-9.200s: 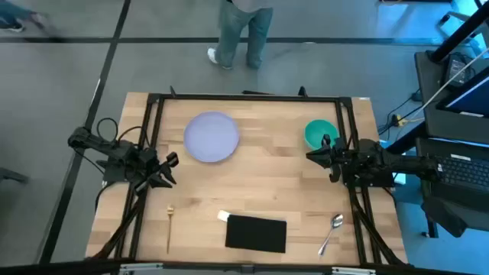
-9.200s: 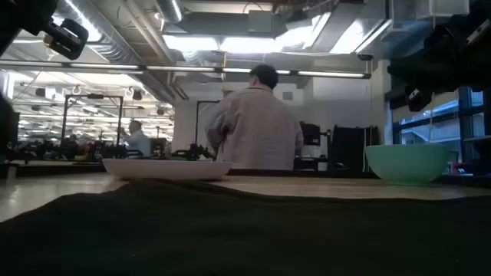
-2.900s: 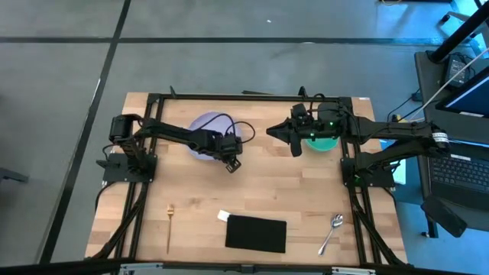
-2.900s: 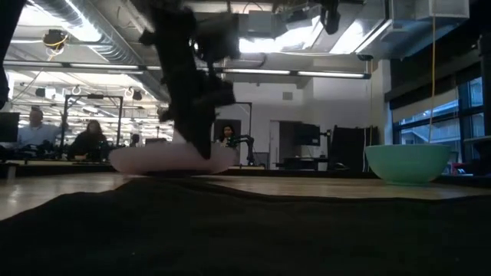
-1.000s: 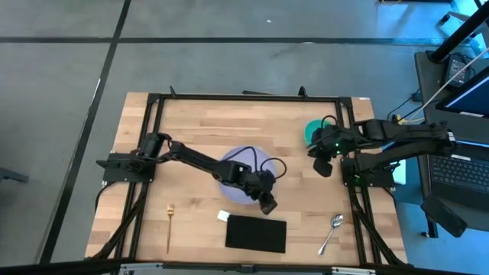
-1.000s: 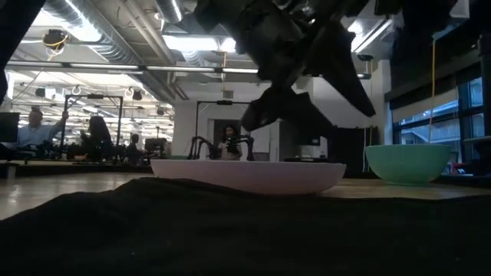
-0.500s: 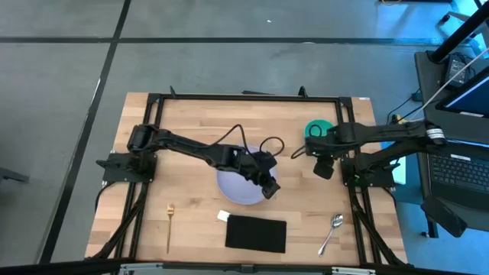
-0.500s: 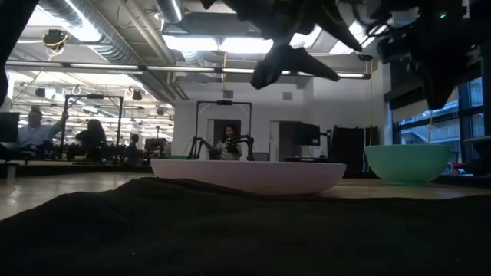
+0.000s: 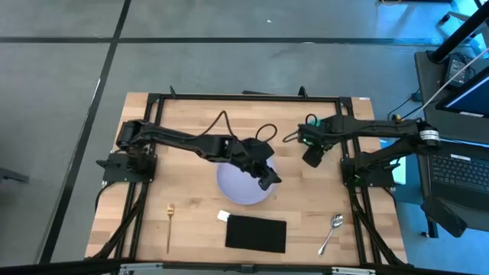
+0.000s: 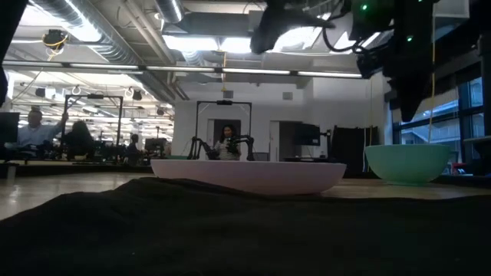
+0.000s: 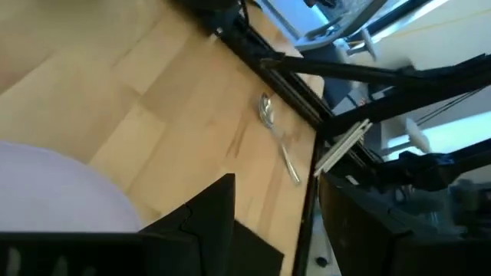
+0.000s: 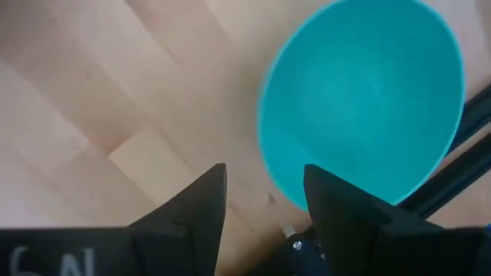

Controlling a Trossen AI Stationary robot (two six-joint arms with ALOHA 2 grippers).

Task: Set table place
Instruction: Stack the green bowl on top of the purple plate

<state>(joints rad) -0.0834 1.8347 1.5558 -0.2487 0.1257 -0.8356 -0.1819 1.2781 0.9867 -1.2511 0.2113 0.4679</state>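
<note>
The left gripper (image 9: pixel 267 178) hangs above the right edge of the plate (image 9: pixel 238 186), with nothing held. Its 2 dark fingers (image 11: pixel 207 211) stand apart in its wrist view, spread over bare wood and the black cloth's corner, with the pale lavender plate off to their left. The left arm reaches in a long line from its base at the table's left side to the table's middle.

The right gripper (image 9: pixel 312 156) hangs over bare wood just beside the bowl (image 12: pixel 360 100), on the side toward the table's middle. In its wrist view the 2 fingers (image 12: pixel 196 203) are parted and empty, and the teal bowl sits just past their tips, untouched. The right arm stretches in from its base at the table's right side.

The plate lies flat on the table (image 9: pixel 191 122), a little toward the near edge from the centre. The bowl stands upright near the far right corner, mostly hidden under the right arm in the high view; in the low view it shows at the right, clear of the plate.

The spoon (image 9: pixel 331 231) lies near the front right corner, well apart from the plate. The fork (image 9: pixel 169 227) lies near the front left corner, also well apart. A black cloth (image 9: pixel 256 233) lies at the front edge, just below the plate.

Across the room beyond the table, people sit at desks.
</note>
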